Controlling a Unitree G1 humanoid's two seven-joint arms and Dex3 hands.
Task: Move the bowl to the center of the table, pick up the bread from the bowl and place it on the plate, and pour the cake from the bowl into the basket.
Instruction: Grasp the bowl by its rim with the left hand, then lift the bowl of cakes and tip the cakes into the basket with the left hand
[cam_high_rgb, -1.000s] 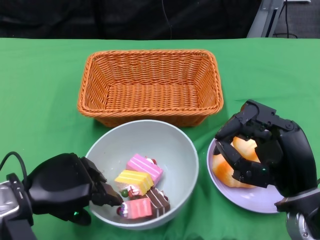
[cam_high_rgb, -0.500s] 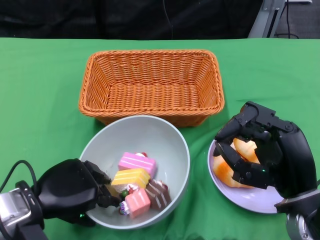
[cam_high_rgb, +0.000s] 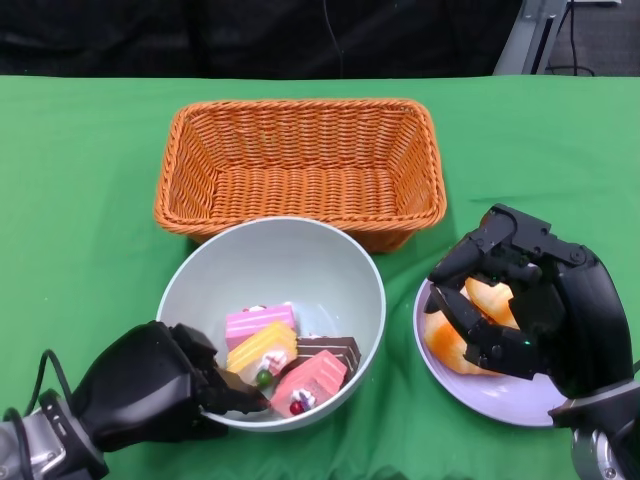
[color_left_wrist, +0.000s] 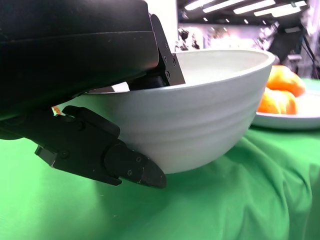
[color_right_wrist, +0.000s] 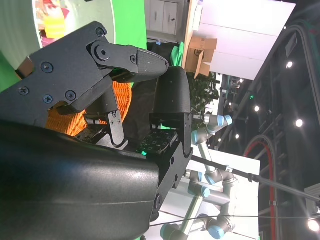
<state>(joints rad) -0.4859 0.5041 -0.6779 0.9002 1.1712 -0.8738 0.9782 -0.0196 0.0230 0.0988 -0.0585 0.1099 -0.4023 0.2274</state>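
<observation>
So the green table (cam_high_rgb: 80, 180) is taking up basically everything here, with the orange wicker basket (cam_high_rgb: 300, 165) sitting toward the far side, dead center. Right in front of it the pale bowl (cam_high_rgb: 275, 320) is sitting so close that its far rim is overlapping the basket's front wall in the head view; can't tell if they're actually touching. The bowl looks tipped a bit, and the cake pieces (cam_high_rgb: 285, 360) are bunching up at the near side of it.

The left hand (cam_high_rgb: 150, 385) is gripping the bowl's near rim, fingers going over the edge inside and underneath the outside wall, which the left wrist view shows clearly.

Off to the right, the white plate (cam_high_rgb: 500, 390) is lying just beside the bowl. The bread (cam_high_rgb: 455, 335) is resting on it, and the right hand (cam_high_rgb: 525, 305) is hovering well above the bread, fingers holding nothing.
</observation>
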